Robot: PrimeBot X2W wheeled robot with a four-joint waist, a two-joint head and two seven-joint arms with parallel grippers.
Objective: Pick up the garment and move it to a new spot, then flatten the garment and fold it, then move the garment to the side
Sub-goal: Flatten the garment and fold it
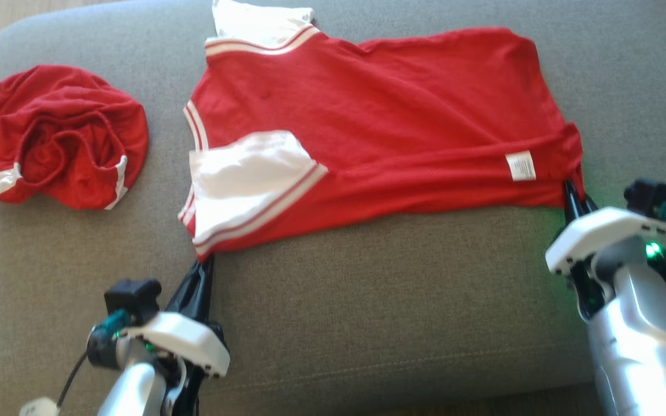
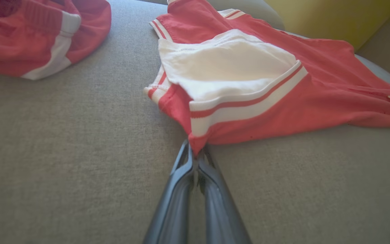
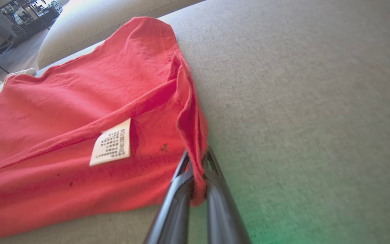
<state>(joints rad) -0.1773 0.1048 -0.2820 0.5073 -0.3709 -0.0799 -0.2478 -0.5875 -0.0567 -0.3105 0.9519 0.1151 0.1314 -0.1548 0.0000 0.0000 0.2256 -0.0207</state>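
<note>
Matt knit garment (image 1: 379, 115), woven upholstery (image 1: 367, 312)

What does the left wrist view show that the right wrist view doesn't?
Left wrist view: a crumpled red-and-white cloth garment, a yellow surface behind, and the left jaws shut on the striped sleeve corner of the spread red fabric jersey. Right wrist view: the right jaws shut on its hem corner, and dark furniture far off. Both: that jersey, its white label, and the grey woven cushion.
</note>
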